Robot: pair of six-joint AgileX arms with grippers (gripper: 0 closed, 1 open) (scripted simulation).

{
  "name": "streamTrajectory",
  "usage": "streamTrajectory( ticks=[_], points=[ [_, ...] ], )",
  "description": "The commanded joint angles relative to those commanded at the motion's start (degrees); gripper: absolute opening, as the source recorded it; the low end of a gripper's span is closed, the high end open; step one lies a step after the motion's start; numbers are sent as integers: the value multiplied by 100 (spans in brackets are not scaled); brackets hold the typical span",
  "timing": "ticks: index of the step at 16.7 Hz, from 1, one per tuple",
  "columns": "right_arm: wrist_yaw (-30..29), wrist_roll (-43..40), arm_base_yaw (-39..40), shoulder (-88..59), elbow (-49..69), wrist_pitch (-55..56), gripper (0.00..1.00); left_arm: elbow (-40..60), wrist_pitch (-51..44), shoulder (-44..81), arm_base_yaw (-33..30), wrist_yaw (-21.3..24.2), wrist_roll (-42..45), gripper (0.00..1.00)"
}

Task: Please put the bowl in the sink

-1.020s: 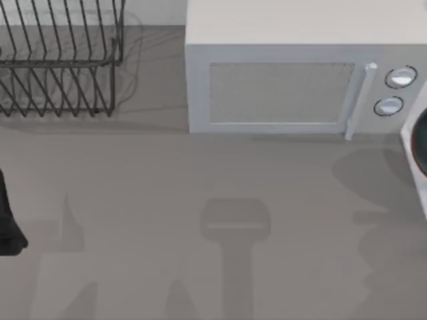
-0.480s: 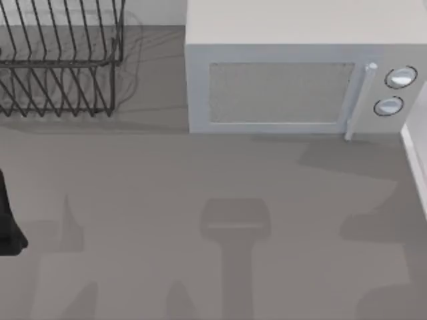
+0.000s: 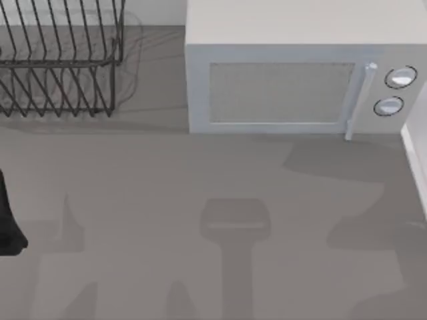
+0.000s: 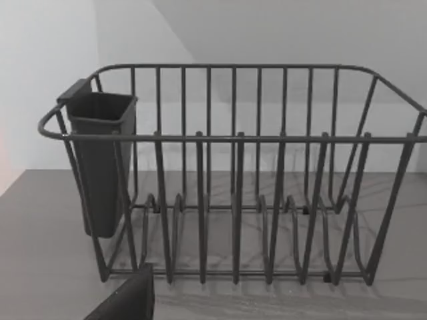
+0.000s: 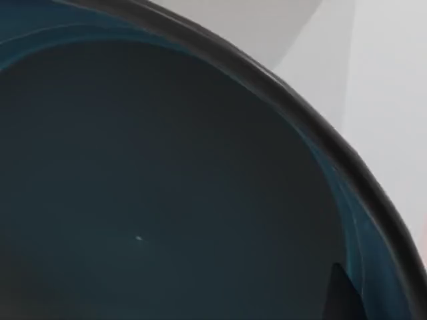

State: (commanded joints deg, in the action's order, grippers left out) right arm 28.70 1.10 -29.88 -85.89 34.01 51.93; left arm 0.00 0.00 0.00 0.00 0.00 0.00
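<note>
Jaw state cannot be told for either gripper; bowl (image 5: pixel 167 200) interior sits close beneath the right wrist, pale surface (image 3: pixel 200 173) beyond.

One microwave (image 3: pixel 287 73) – one rack (image 3: pixel 60 60) – one bowl (image 5: pixel 167 200)

A deep bowl (image 5: pixel 167 200) seen close from the right wrist camera: dark teal inside, brighter blue band under a dark-looking rim curving from twelve toward four o'clock.
</note>
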Motion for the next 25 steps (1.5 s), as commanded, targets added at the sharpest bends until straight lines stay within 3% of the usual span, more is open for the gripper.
streamTrajectory(
  ticks=[4,14,21,25],
  points=[
    [49,0,8,-640,-61,647,0,0,0,0,0,0,0,100],
    [-26,-34,-43,-3755,-531,4373,0,0,0,0,0,0,0,100],
    [-49,-26,-37,-4111,-598,4744,0,0,0,0,0,0,0,100],
    [-49,-26,-37,-4111,-598,4744,30,0,0,0,0,0,0,100]
  ],
)
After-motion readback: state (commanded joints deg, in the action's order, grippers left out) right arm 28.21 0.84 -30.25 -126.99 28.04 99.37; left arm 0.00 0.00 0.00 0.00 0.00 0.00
